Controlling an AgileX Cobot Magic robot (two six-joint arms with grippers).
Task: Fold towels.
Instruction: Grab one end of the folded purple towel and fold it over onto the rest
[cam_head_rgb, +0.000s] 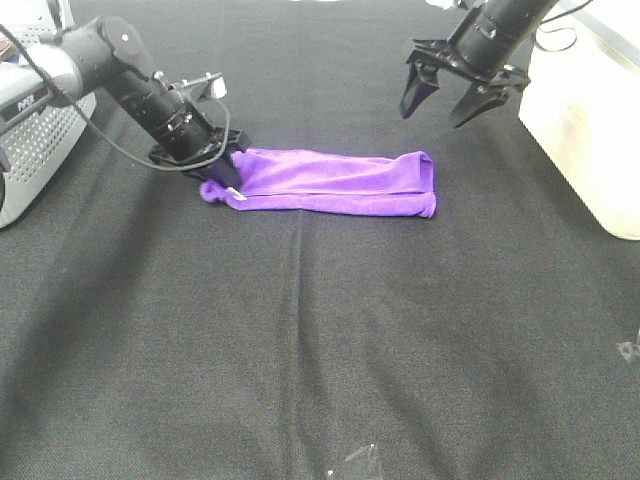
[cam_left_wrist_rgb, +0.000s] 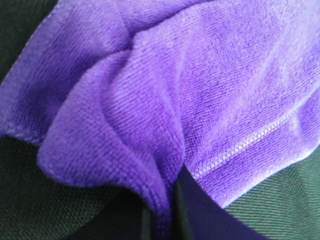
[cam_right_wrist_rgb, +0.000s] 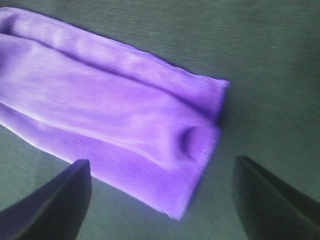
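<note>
While left claw (cam_head_rgb: 222, 165) grips towel (cam_head_rgb: 330, 180), pale box (cam_head_rgb: 590, 120) (right)

One towel (cam_head_rgb: 330, 180), two grippers (cam_head_rgb: 225, 165) (cam_head_rgb: 432, 117), one white box (cam_head_rgb: 585, 120).

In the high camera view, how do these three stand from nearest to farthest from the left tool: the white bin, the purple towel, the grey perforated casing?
Counting from the left tool:
1. purple towel: its left end touches the tool.
2. grey perforated casing: at the left edge of the view.
3. white bin: at the far right edge.
</note>
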